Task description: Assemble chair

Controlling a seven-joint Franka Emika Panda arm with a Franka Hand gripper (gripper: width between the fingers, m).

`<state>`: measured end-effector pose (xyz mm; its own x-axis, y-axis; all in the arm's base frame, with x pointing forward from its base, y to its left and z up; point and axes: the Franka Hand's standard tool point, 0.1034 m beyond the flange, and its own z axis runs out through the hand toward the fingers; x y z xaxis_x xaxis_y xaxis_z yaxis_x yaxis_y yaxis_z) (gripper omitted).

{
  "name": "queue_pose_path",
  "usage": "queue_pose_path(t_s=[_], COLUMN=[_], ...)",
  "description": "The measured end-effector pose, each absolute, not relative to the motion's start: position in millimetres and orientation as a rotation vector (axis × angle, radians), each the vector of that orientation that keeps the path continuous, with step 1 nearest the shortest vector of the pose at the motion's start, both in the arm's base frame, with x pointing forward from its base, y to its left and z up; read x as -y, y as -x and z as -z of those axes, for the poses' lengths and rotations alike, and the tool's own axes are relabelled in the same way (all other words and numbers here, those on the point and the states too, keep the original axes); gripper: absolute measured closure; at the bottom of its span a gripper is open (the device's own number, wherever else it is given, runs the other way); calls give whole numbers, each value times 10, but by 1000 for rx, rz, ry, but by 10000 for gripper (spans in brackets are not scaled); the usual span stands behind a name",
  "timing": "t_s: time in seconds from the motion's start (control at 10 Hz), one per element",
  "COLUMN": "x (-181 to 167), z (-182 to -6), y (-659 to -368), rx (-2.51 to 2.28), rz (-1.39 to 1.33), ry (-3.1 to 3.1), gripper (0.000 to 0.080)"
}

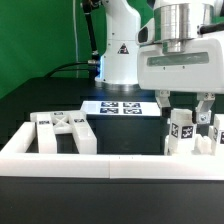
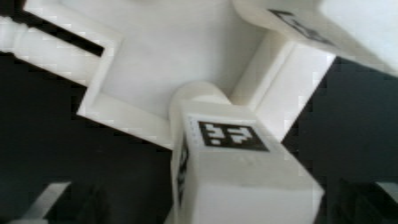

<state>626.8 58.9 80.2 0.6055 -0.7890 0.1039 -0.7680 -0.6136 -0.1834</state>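
White rail (image 1: 110, 165) fronts loose chair parts (image 1: 60, 128) while the spread claw (image 1: 185, 110) hangs over a tagged post (image 1: 182, 130).

White arm base (image 1: 120, 55) stands at the far side of the scene, about centre in the exterior view. Its links rise from there and leave the top of the picture. The wrist (image 1: 185, 18) comes back into the picture on the exterior view's right as a silver cylinder with its axis vertical. Beneath it hangs the gripper (image 1: 184, 107), nearer than the base, with its broad white body level and square to the camera. The two light grey fingers (image 1: 163, 101) point straight down and are set wide apart with a clear gap between them. Nothing is clamped. The gripper is low in the scene. In the wrist view the fingers cannot be made out clearly.
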Motion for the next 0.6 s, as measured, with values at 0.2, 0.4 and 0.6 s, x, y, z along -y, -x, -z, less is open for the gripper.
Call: queue_pose_path(t_s=[0.2,0.4,0.6], x=[-611,-623,-635], z=[-800,-809,-806], y=[-6267,-6282,-6279], rx=[-1037,-720,-511], rz=[293,329,339], ry=[2842,2956,3015], gripper=[152,151,151])
